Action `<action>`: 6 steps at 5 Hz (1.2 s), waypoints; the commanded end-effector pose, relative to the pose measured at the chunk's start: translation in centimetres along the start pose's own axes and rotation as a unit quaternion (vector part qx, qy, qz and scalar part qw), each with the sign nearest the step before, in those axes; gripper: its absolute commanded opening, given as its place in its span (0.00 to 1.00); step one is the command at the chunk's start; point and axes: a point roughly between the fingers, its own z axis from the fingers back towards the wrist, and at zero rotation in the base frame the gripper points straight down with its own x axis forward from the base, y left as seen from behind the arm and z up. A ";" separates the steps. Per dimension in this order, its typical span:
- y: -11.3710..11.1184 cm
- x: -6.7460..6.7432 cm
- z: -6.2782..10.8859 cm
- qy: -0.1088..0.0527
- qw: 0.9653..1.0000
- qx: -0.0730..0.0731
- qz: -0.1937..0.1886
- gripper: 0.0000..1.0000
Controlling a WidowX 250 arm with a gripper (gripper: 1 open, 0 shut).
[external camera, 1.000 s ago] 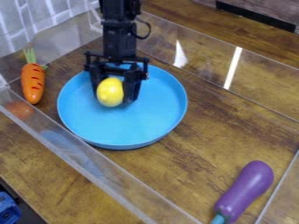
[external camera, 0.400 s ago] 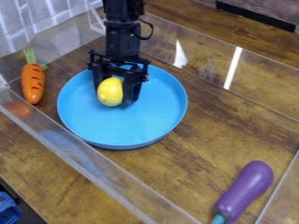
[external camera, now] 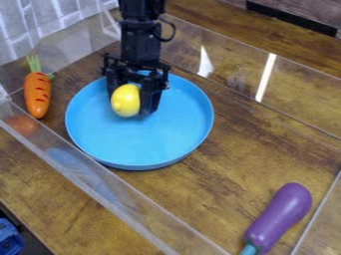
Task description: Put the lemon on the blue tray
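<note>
The bright-yellow lemon (external camera: 126, 100) sits between the black fingers of my gripper (external camera: 134, 102), which is shut on it. The gripper hangs straight down from the dark arm at the top of the view. It holds the lemon over the far-left part of the round light-blue tray (external camera: 180, 134), low over its floor. I cannot tell whether the lemon touches the tray. The right finger hides the lemon's right side.
An orange carrot with a green top (external camera: 38, 92) lies left of the tray. A purple eggplant (external camera: 277, 216) lies at the front right. Clear plastic walls (external camera: 80, 189) border the wooden table (external camera: 266, 139) around the work area.
The gripper and the lemon have shifted slightly up and away over the tray. The tray, the carrot and the eggplant have not moved.
</note>
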 end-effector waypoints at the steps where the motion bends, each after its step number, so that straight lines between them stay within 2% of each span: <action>1: 1.0 -0.9 2.3 -0.026 1.000 0.007 -0.013 1.00; 3: 1.0 -1.0 4.1 -0.023 0.999 0.005 -0.023 1.00; 6: -2.7 -2.0 2.1 -0.020 0.998 0.009 -0.059 1.00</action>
